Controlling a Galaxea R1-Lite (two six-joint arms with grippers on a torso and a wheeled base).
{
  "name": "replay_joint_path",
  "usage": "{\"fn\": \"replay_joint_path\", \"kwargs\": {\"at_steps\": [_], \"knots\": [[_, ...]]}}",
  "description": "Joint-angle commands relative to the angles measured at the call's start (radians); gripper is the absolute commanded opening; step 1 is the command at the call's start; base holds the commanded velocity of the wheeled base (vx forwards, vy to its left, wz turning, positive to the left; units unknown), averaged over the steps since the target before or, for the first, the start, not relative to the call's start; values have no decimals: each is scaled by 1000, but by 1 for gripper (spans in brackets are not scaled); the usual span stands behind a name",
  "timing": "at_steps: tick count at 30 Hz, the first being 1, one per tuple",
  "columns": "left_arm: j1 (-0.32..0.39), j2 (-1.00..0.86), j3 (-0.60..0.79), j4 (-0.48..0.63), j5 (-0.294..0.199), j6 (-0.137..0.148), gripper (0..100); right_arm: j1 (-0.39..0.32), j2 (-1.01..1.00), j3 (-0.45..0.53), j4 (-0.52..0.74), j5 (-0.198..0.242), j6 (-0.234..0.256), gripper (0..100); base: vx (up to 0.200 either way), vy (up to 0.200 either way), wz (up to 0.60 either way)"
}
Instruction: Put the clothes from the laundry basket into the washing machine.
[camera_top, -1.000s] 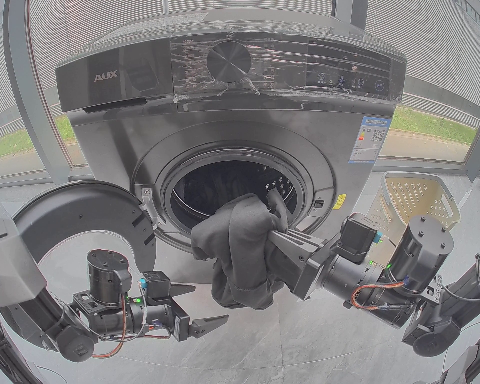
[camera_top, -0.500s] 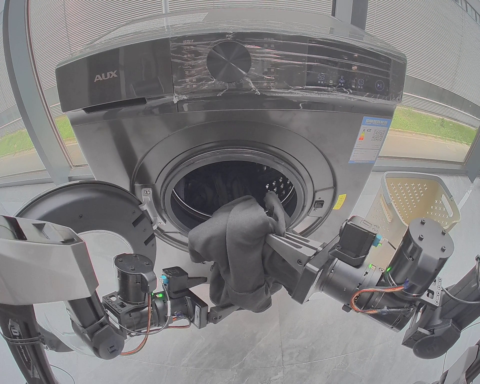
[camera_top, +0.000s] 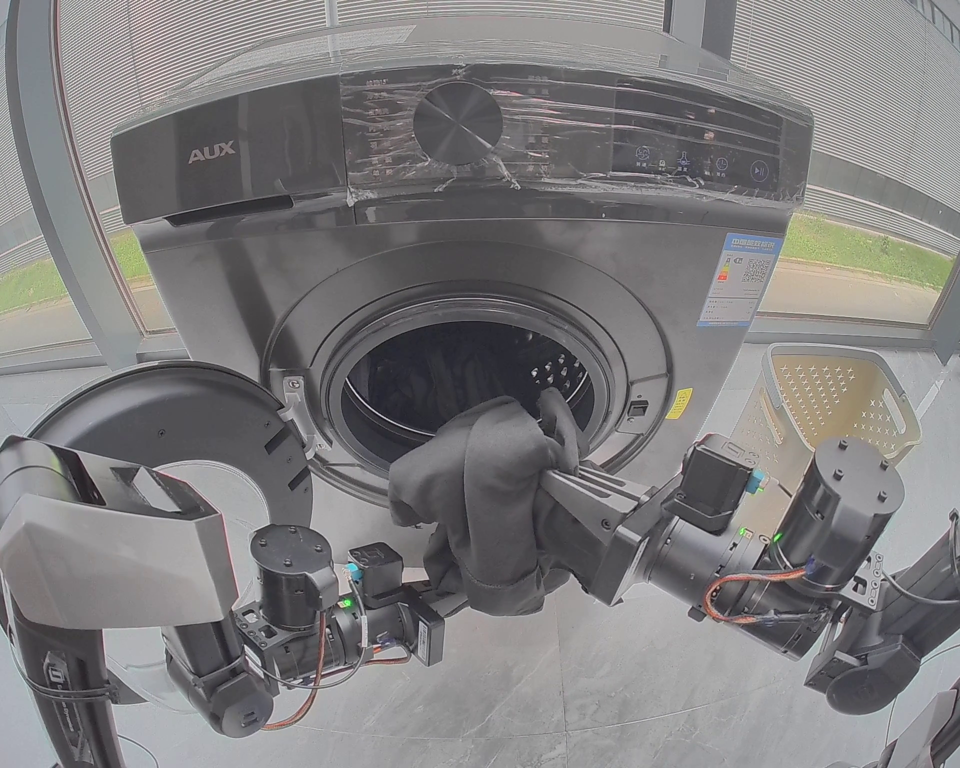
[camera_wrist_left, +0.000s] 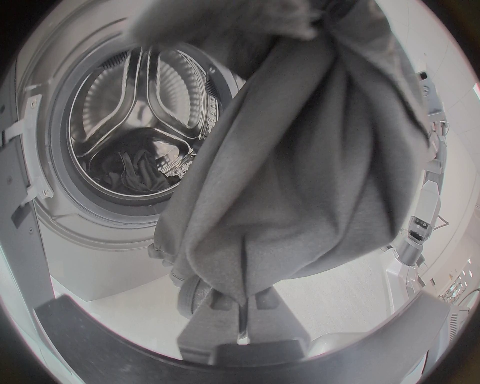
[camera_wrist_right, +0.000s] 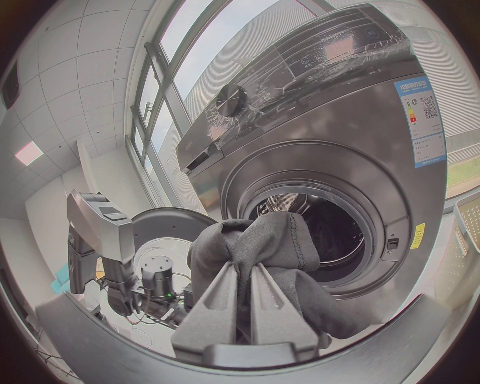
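**Hidden or unclear.** The fingertips of my right end effector (camera_top: 545, 480) are buried in the folds of the grey garment (camera_top: 480, 490). In the head view, the tips of my left end effector (camera_top: 455, 603) go out of sight under the garment's lowest fold. The lower half of the laundry basket (camera_top: 840, 395) is covered by my right arm, so I cannot tell what it contains. The drum holds a dark heap of clothes (camera_wrist_left: 132, 170) at the bottom. I cannot count the pieces in it.

**Grip.** My right end effector is closed on the garment's upper bunch. In the right wrist view the two fingers lie nearly parallel, with cloth squeezed between them (camera_wrist_right: 243, 270). My left end effector (camera_wrist_left: 240, 300) is closed too. In its own wrist view the fingers stand close together with a hanging fold pinched in the narrow slot between them.

**Location.** The garment hangs outside the washing machine (camera_top: 450, 250), in front of the lower rim of the round opening and above the floor (camera_top: 600, 680). Its top reaches up over that rim. The door (camera_top: 170, 430) is swung fully open to my left. The basket stands on the floor to my right, beside the machine.

**Count.** One washing machine, one open door, one basket, one held garment and two end effectors, both on that same garment.
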Motion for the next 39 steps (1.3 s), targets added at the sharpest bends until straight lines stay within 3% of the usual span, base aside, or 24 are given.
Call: {"fn": "replay_joint_path", "kwargs": {"at_steps": [1, 10, 14, 21, 22, 27, 31, 39], "knots": [[-17, -94, 96, -36, 2, 2, 0, -57, 29, -4, -2, -1, -6, 0, 0, 0, 0], [-61, -404, 305, -36, -7, 3, 0, -155, 72, -1, -16, -3, -12, 0, 0, 0, 0], [-61, -466, 337, -36, -15, 9, 0, -155, 93, 0, -19, -34, -10, 0, 0, 0, 0], [-61, -475, 297, -36, -15, 12, 0, -141, 111, 11, -17, -35, -12, 0, 0, 0, 0], [-60, -472, 294, -36, -15, 11, 0, -141, 116, 8, -19, -35, -12, 100, 0, 0, 0], [-52, -466, 242, -36, -6, -14, 0, -127, 144, 59, -17, -35, -20, 100, 0, 0, 0], [-54, -459, 214, -36, -1, -63, 0, -98, 173, 88, -20, -35, -27, 100, 0, 0, 0], [-52, -452, 194, -36, 10, -67, 0, -86, 211, 88, -43, -37, -32, 100, 0, 0, 0]]}}
